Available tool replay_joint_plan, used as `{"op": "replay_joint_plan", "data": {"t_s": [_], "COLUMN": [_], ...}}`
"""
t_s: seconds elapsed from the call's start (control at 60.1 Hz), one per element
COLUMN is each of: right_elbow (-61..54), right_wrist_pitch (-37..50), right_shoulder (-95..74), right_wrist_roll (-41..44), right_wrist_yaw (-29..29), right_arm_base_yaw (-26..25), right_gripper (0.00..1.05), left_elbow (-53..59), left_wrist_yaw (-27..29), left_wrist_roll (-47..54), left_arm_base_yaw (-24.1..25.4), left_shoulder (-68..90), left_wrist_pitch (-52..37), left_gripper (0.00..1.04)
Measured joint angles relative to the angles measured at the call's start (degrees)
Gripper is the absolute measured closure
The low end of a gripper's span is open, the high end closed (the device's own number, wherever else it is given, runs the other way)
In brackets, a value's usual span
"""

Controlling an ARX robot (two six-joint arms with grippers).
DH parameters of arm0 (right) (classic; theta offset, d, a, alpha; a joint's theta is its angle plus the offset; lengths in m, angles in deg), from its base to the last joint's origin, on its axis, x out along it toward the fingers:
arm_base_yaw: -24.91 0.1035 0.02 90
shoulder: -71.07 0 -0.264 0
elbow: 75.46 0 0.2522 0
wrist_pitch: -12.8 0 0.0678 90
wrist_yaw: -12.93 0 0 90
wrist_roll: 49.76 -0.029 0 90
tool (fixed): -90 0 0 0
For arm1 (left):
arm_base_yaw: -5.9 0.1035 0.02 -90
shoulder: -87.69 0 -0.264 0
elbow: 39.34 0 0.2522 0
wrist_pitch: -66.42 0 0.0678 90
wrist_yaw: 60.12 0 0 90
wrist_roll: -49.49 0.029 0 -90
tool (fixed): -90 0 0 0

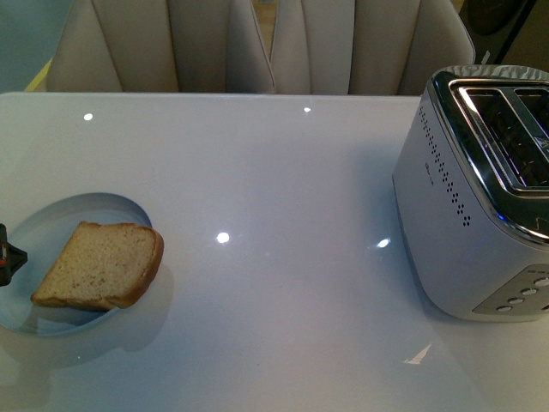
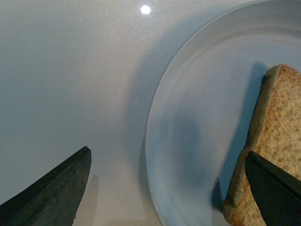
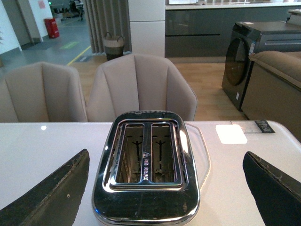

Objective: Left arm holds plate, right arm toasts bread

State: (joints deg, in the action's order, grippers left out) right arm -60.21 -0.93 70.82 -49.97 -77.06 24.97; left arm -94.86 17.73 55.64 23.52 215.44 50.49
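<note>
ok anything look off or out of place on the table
Only the bread: it lies off-centre on the plate, with one crust edge poking past the rim on the toaster's side. Nothing looks spilled or damaged.

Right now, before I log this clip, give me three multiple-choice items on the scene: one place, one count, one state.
1. The silver chrome-topped toaster has how many slots: A one; B two; C four.
2. The light brown wholemeal bread slice lies: A on the round pale blue-white plate; B in the toaster; C on bare table.
3. The black left pincer is: A shut on the plate; B open; C shut on the bread.
Key: 1 B, two slots side by side; 2 A, plate shows beneath it; 3 B, its fingers stand wide apart.
</note>
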Motion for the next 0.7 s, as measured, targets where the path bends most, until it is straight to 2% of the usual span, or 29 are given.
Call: {"op": "replay_joint_plan", "data": {"t_s": [0.482, 0.549, 0.649, 0.698], "right_elbow": [0.0, 0.0, 0.0, 0.0], "right_wrist_pitch": [0.0, 0.0, 0.0, 0.0], "right_shoulder": [0.0, 0.0, 0.0, 0.0], "right_wrist_roll": [0.0, 0.0, 0.0, 0.0], "right_wrist_yaw": [0.0, 0.0, 0.0, 0.0], "right_arm_base_yaw": [0.0, 0.0, 0.0, 0.0], "right_gripper": [0.09, 0.09, 0.09, 0.09], "left_elbow": [-4.8, -5.1, -5.8, -6.1], "left_wrist_yaw": [-0.9, -0.6, -1.0, -1.3], "left_wrist_roll": [-1.4, -1.5, -2.1, -2.6], "left_arm_base_yaw": [-2.2, -2.1, -1.4, -1.1], "left_shoulder": [5.6, 5.7, 5.8, 5.8], "left_wrist_pitch": [2.8, 3.4, 5.9, 7.1], "left_gripper": [0.08, 0.16, 0.41, 0.49]}}
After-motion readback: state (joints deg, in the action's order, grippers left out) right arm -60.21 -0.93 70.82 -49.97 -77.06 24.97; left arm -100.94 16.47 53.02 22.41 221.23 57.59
